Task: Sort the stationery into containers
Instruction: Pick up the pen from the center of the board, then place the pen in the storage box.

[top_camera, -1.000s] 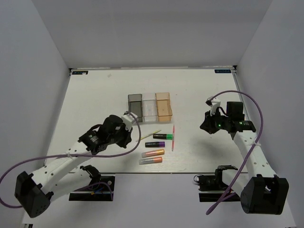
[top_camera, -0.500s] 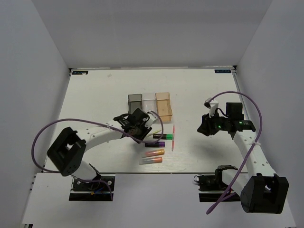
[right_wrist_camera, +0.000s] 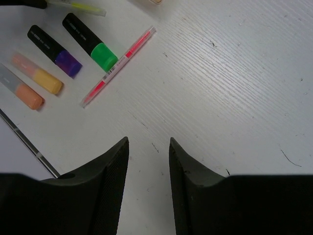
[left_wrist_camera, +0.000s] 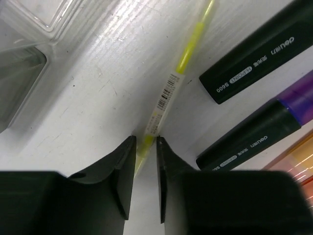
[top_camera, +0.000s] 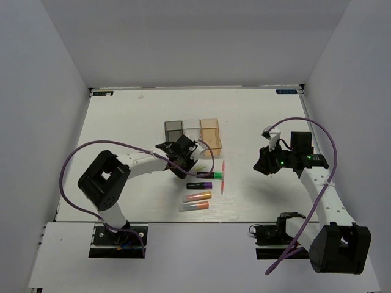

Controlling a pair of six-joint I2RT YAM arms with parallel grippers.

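After it swung forward, left hand [left_wrist_camera: 145, 147] straddles yellow pen [left_wrist_camera: 183, 61].

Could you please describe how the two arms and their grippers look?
Both the left arm and the right arm have white links with black joints, and a purple cable loops along each. A green light glows near the right wrist. The left gripper and right gripper have black, flat-faced fingers.

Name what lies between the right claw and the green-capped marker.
The pink pen crosses that stretch, beside the marker; the right wrist view shows it.
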